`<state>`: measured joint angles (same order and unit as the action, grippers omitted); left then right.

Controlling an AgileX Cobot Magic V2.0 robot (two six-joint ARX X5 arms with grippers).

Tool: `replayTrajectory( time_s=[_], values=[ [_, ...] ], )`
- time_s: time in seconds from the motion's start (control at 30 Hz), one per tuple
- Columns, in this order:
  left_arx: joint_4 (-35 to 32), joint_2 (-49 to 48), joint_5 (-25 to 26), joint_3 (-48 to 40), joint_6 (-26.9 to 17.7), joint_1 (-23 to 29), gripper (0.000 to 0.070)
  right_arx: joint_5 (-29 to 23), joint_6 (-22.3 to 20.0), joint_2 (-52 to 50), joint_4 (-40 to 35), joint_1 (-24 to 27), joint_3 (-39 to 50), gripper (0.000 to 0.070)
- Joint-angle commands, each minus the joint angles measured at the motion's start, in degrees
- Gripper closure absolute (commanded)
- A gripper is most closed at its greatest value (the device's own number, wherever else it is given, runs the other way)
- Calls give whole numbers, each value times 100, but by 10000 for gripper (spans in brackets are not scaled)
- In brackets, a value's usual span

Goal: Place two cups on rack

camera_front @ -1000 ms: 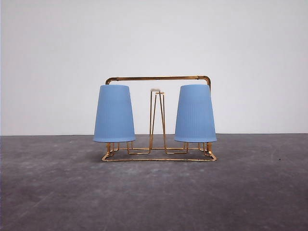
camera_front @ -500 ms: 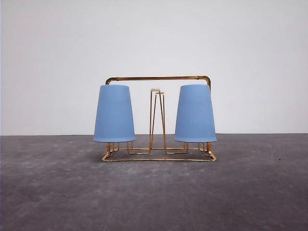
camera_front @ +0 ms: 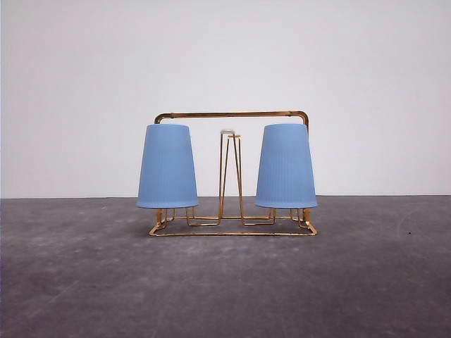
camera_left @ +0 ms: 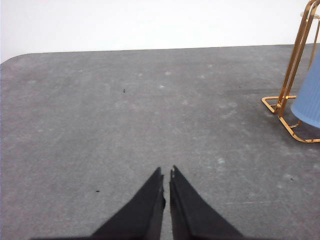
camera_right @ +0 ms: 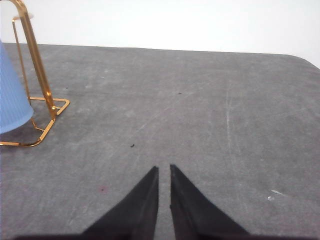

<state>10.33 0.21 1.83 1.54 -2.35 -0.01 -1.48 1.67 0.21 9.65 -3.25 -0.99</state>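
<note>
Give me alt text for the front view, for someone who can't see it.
Two light-blue cups sit upside down on a gold wire rack, one at each end, with a bare prong between them. The rack stands on a grey table before a white wall.

No visible change, apparently

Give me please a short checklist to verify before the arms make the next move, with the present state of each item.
1. Left light-blue ribbed plastic cup upside down on the gold wire rack: ok.
2. Right light-blue ribbed plastic cup upside down on the rack: ok.
3. Rack standing level on the grey table: ok.
4. Left claw shut, holding nothing: ok.
5. Right claw shut, holding nothing: ok.
6. Prongs seated fully inside the cups: cannot tell.
</note>
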Motion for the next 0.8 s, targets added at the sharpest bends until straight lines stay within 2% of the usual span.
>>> replayTrajectory(
  time_s=[0.0,0.77],
  values=[
    [33,-4,4,-83,-46,11,700,-4,-22,0,-66,7,28,658],
    [33,-4,4,-83,-46,11,700,-4,-22,0,-66,7,28,658]
  ],
)
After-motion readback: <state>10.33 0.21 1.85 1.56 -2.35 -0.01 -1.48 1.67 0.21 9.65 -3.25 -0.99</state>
